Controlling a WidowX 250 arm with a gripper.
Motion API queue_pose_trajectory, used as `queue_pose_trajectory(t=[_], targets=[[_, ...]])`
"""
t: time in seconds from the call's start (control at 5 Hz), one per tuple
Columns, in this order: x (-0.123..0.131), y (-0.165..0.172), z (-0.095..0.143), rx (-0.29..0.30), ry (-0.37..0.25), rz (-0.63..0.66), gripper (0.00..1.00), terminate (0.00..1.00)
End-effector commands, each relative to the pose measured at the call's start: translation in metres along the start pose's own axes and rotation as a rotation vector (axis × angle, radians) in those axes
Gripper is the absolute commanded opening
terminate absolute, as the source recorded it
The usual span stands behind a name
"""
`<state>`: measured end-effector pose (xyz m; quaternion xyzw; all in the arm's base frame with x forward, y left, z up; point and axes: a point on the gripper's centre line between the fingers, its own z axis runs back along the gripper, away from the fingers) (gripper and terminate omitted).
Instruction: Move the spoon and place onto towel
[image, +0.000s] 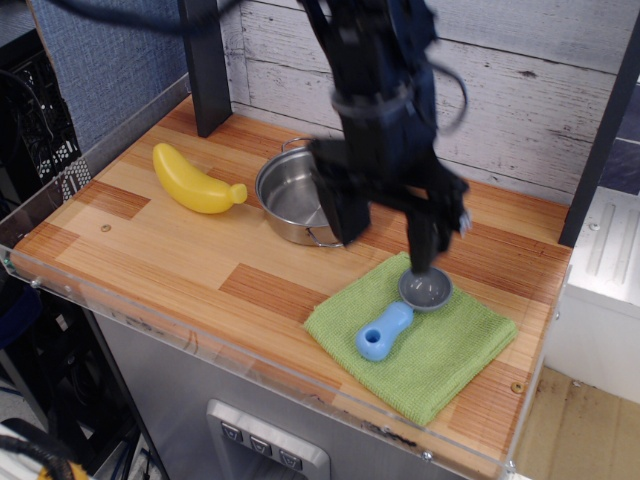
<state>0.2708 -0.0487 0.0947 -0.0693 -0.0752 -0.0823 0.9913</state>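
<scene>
The spoon (395, 316), with a light-blue handle and a round grey bowl, lies flat on the light-green towel (440, 355) at the front right of the wooden table. My gripper (388, 240) is open and empty, raised above the towel's back edge. One finger (424, 238) hangs just above the spoon's bowl without holding it. The other finger stands in front of the steel pot.
A steel pot (290, 195) stands behind the towel, partly hidden by my gripper. A yellow toy banana (195, 181) lies at the back left. A dark post (205, 65) rises at the back. A clear guard (150, 312) runs along the table's front edge.
</scene>
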Motion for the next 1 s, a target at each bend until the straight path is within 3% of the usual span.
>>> queue_pose_trajectory(t=[0.0, 0.2, 0.4, 0.6, 0.8], targets=[[-0.007, 0.057, 0.061, 0.053, -0.042, 0.113, 1.00, 0.00], [-0.013, 0.072, 0.083, 0.090, -0.034, 0.111, 1.00, 0.00], [-0.003, 0.073, 0.088, 0.125, -0.009, -0.008, 1.00, 0.00], [-0.003, 0.073, 0.088, 0.125, -0.009, -0.008, 1.00, 0.00], [-0.003, 0.073, 0.088, 0.125, -0.009, -0.008, 1.00, 1.00]])
